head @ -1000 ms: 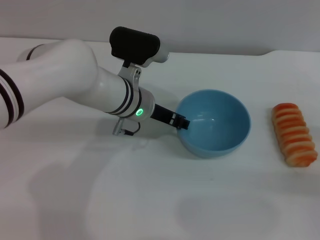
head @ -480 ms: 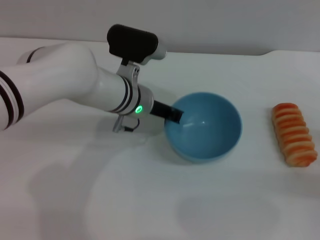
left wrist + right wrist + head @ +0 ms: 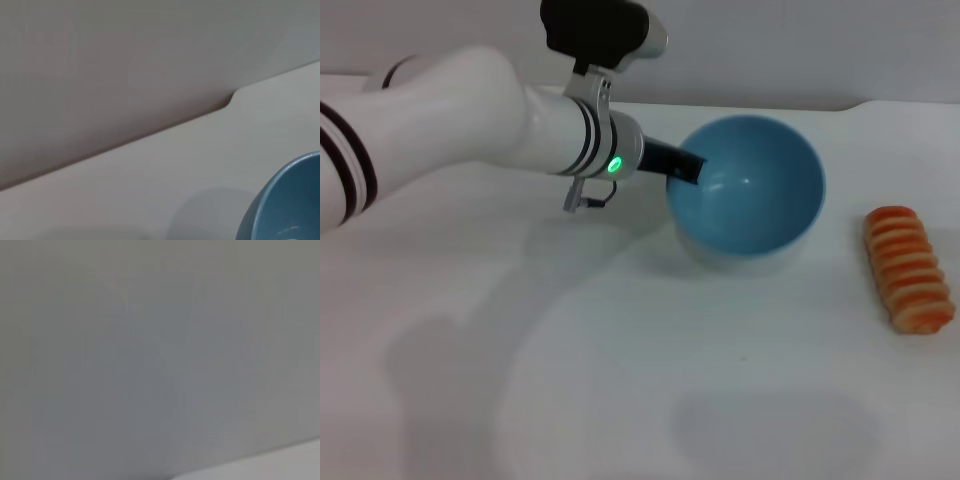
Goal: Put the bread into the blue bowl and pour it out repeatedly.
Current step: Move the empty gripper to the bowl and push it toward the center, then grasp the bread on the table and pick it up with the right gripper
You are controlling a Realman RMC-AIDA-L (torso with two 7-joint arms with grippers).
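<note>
Left hand (image 3: pixel 688 170) grips blue bowl (image 3: pixel 750 190); bread (image 3: pixel 908 268) head-view only.

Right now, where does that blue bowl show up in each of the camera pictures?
Head view: the blue bowl sits upper centre-right, tilted, the left gripper at its rim.
Left wrist view: only its edge shows in the lower right corner.
Right wrist view: not in it.
Shared landmark: the white table.

White bench against a plain grey wall

The bench (image 3: pixel 620 400) fills most of the frame; the wall (image 3: pixel 800 45) spans the top, with a small step at upper right.
</note>
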